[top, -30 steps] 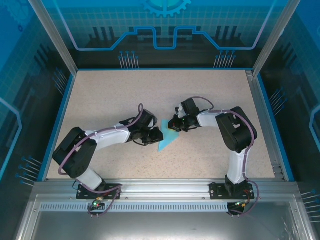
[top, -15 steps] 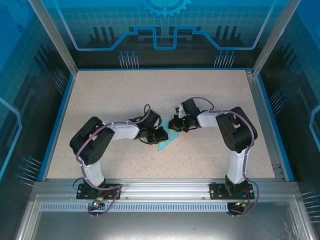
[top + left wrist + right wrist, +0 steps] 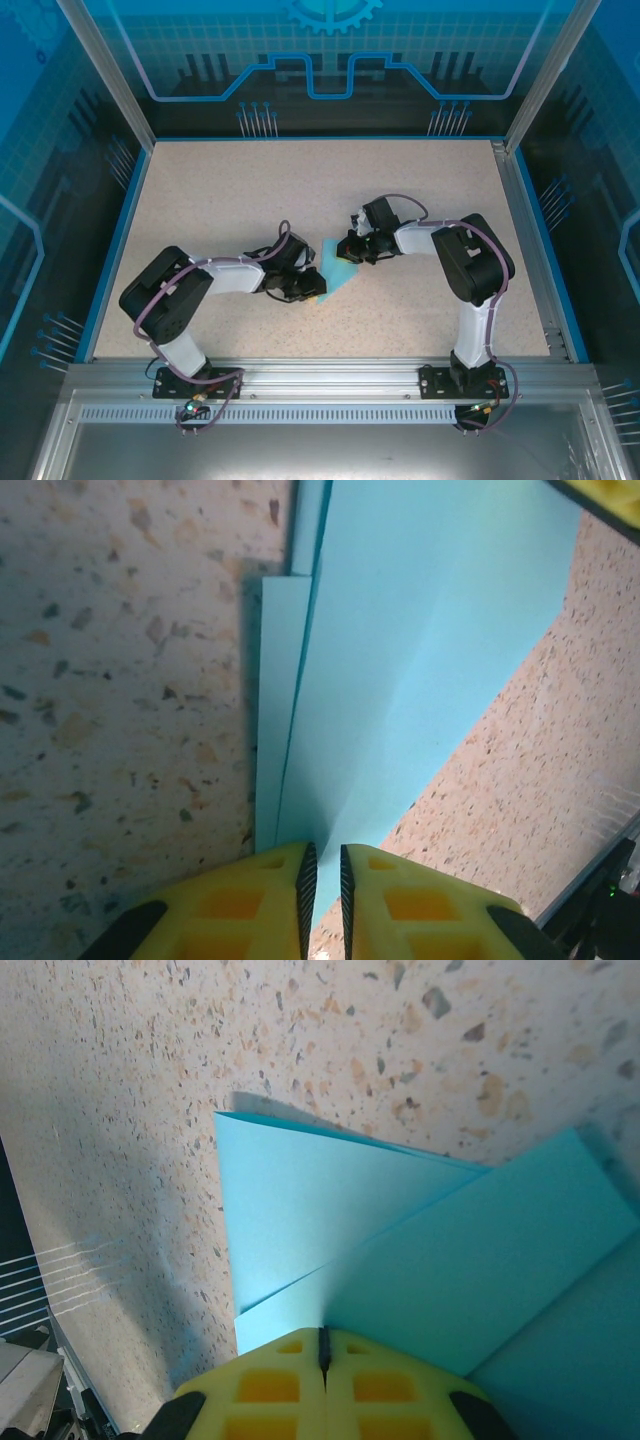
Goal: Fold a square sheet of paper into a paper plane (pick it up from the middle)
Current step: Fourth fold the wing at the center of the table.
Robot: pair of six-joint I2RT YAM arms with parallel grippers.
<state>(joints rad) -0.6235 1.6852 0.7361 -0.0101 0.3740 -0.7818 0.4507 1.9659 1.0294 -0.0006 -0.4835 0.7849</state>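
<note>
Though small overhead, paper [image 3: 300, 1200] shows layers close-up

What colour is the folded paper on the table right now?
Plain light blue, no print. The paper shows best in the right wrist view.

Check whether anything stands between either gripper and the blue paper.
Nothing visible does. The left gripper is partly open at one edge of the folded blue paper, and the right gripper appears shut on another edge, so both are right at it.
</note>
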